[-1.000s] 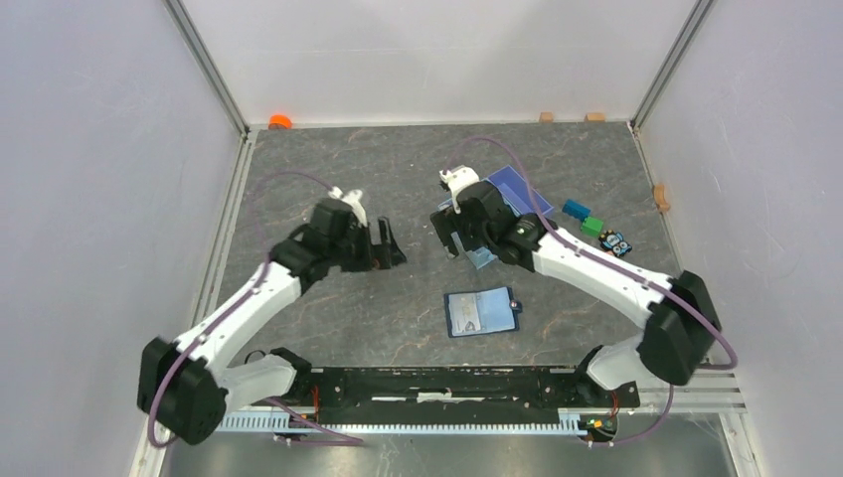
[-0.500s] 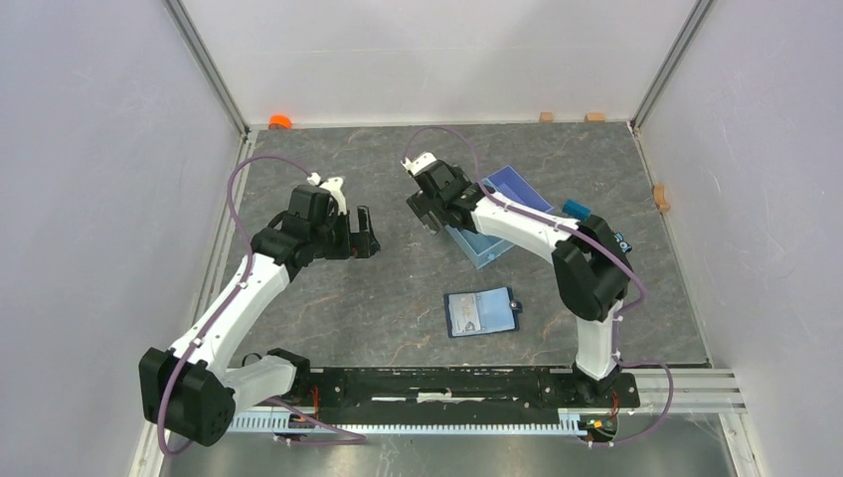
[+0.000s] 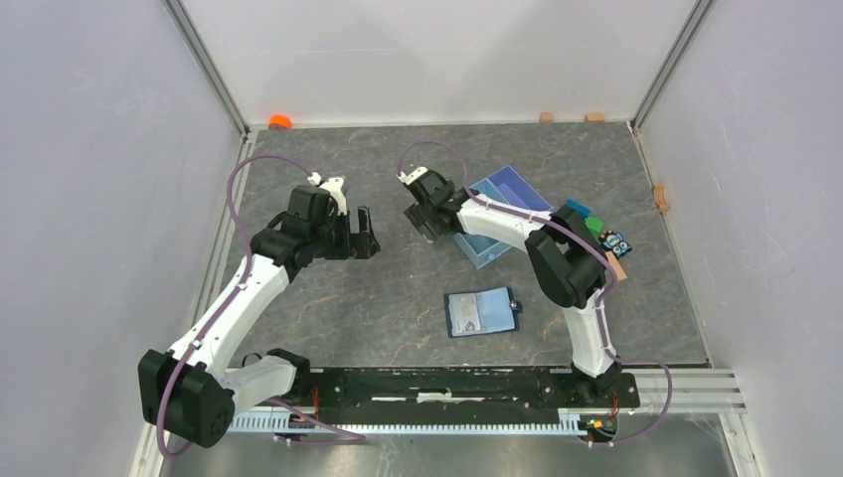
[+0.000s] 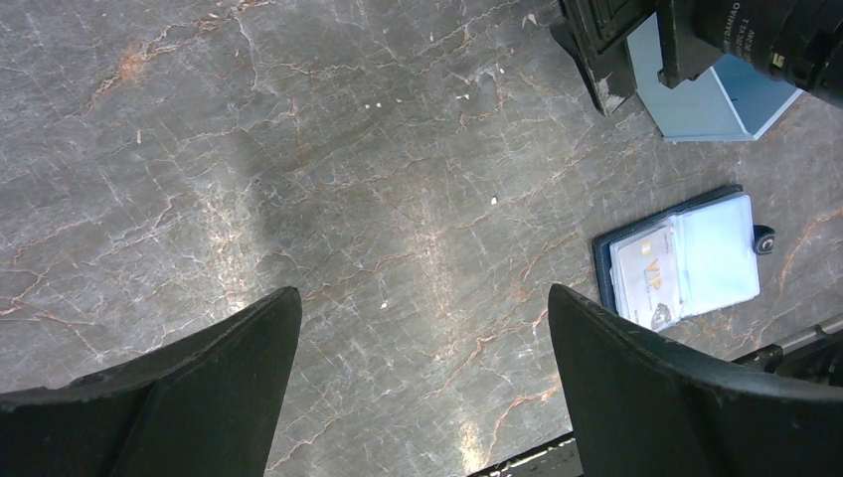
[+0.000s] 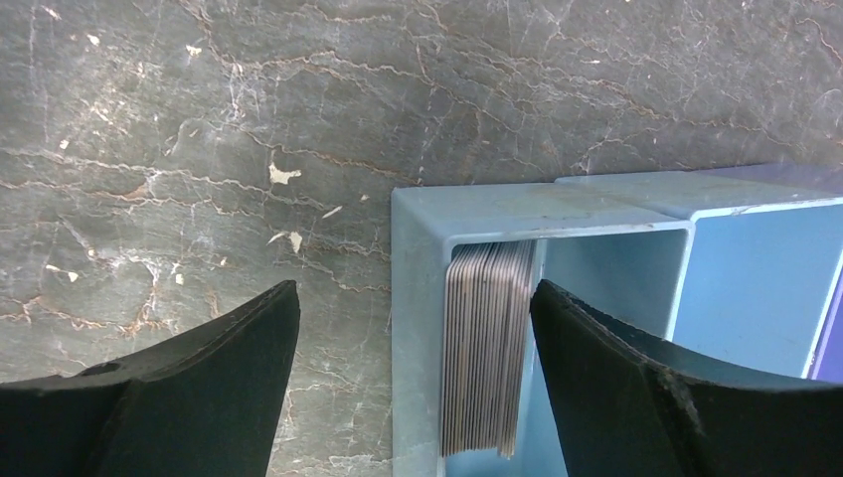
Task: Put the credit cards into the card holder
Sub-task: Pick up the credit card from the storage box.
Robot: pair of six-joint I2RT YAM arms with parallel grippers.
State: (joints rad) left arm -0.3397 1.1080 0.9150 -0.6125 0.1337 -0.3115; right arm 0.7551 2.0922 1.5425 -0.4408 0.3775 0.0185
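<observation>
The left gripper hovers wide open and empty over the worktop's left half. The right gripper, jaws spread and holding nothing, hangs over the credit cards, which stand stacked on edge in the tray's end compartment. The card holder lies open toward the near edge, its long axis along that edge and its tab pointing right.
</observation>
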